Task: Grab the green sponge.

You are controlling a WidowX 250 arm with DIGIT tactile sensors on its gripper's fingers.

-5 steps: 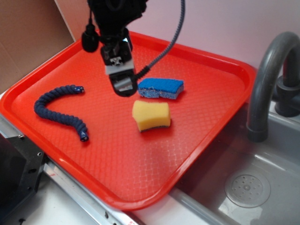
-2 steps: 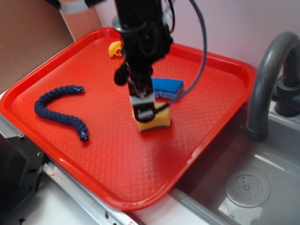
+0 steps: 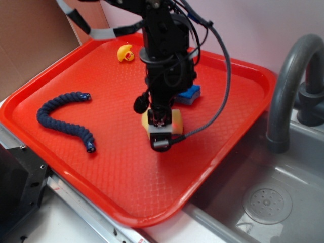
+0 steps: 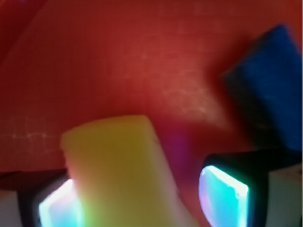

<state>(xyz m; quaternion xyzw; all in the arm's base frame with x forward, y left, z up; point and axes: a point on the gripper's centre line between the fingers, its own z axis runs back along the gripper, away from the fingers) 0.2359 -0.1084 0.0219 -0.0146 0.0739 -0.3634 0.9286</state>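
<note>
Lying between spread jaws: green sponge (image 4: 118, 165)

— What lies on my red tray (image 3: 66, 76)?
— A blue rope (image 3: 65, 117), a small yellow duck (image 3: 125, 52), a blue-topped sponge (image 3: 191, 94).
— And beside it?
— A steel sink (image 3: 283, 202), grey faucet (image 3: 289, 81).

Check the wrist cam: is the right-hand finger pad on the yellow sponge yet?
Apart. The wrist view shows red tray between the sponge and the right-hand pad. The gripper straddles it, jaws open.
</note>
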